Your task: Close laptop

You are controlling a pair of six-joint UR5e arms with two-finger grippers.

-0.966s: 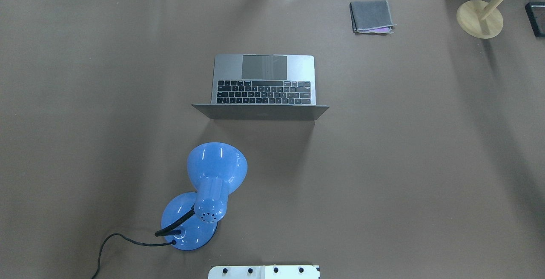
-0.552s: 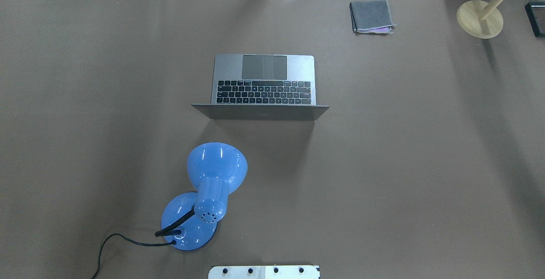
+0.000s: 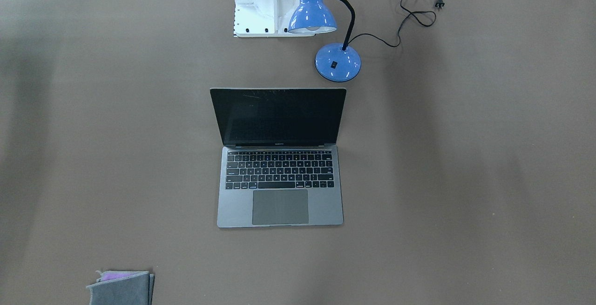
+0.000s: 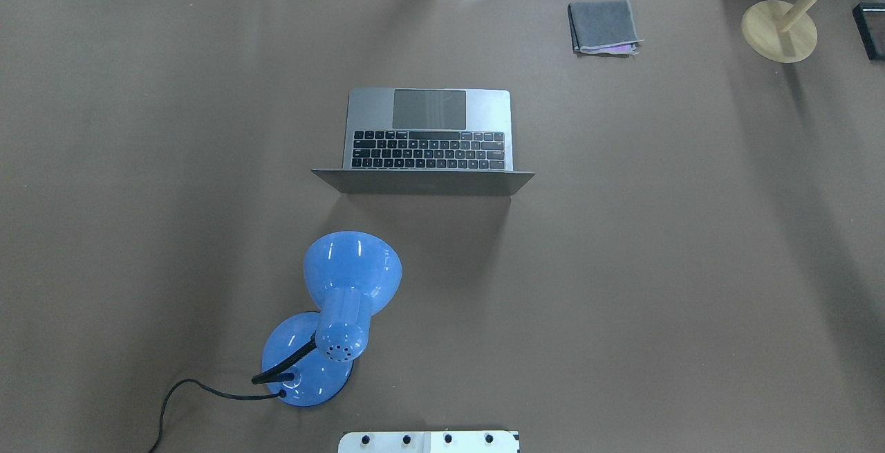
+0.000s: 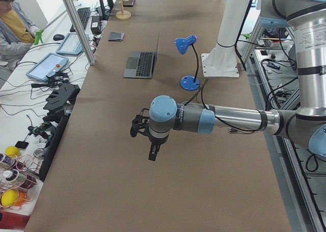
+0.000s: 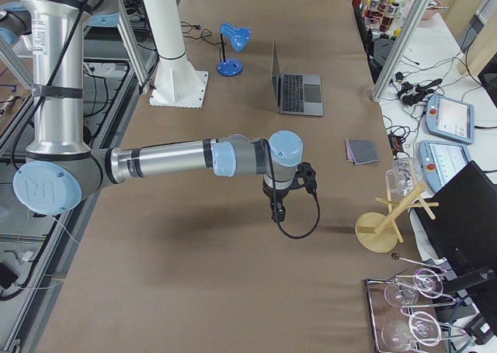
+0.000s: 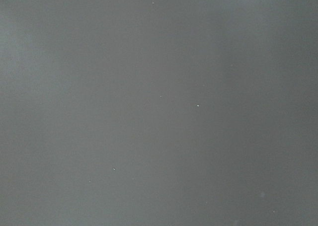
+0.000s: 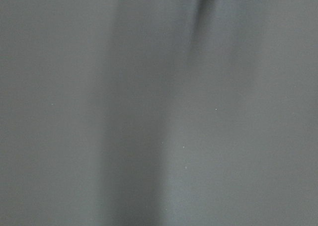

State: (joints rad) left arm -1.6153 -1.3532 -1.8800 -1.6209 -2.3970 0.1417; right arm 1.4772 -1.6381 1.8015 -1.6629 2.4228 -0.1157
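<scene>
Front-facing view: the laptop (image 3: 279, 174) lies open in the middle of the table (image 3: 465, 179), its dark screen upright, with a blue lamp (image 3: 321, 16) near behind it. Overhead view: the lid stands up. Left side view: the left gripper (image 5: 152, 155) hangs over bare table, well apart from the laptop (its jaws I cannot tell). Right side view: the right gripper (image 6: 278, 213) likewise, jaws unreadable. Both wrist views show only table cover.

No visible change since earlier
</scene>
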